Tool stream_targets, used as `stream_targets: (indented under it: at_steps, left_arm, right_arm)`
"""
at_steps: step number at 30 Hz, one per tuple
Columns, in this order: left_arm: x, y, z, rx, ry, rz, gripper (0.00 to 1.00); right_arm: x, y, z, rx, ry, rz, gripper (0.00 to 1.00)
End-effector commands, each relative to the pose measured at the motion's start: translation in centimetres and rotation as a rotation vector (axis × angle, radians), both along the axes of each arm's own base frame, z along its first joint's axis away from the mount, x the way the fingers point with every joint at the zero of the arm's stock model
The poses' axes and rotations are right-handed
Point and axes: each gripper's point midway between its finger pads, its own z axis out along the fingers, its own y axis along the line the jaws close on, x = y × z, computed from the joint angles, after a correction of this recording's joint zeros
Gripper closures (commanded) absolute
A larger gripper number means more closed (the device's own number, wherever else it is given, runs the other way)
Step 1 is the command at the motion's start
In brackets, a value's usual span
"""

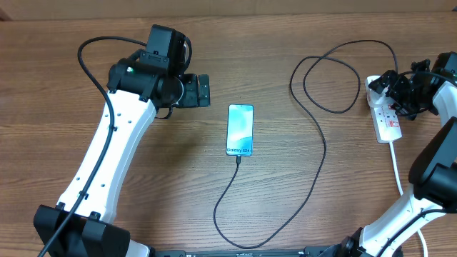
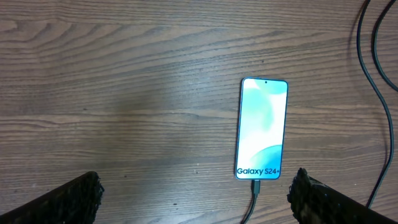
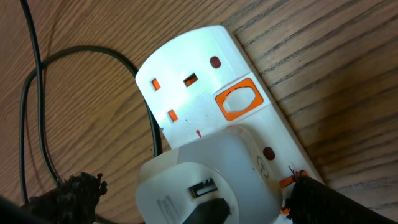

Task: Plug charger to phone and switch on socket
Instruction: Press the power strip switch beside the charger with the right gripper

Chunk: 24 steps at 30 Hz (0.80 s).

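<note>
**Overhead view:** fixed above the table and facing straight down, far enough off to take in both arms, the phone at mid-table and the socket by the right edge.
**Left wrist view:** looks down on the table from nearer. It shares the phone and a stretch of the charger with the overhead view.
**Right wrist view:** very close and tilted, partly filled by one end of the socket. It shares only socket and charger with the overhead view.
</note>
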Motion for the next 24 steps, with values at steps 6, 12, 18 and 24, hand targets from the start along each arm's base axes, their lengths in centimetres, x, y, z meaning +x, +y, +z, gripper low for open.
stream_targets:
  at_steps: [6,12,18,24]
  left_arm:
    - [0.0,-0.5,0.5,-0.009,-0.016,-0.025,0.01]
    - [0.0,-0.5,0.5,-0.009,-0.016,-0.025,0.01]
    - [0.0,-0.5,0.5,-0.009,-0.016,-0.025,0.00]
    - [0.0,-0.5,0.5,-0.009,-0.016,-0.025,0.00]
  right_arm:
    - [-0.8,1.2,-1.8,0.042,0.036,0.015,0.00]
    - [-0.5,2.4,-1.4,0.106,0.009,0.036,0.00]
    - [-0.7,3.0,-1.4,0.129,0.016,0.046,0.00]
    - [-1.1,3.2,-1.5,0.139,0.032,0.044,0.00]
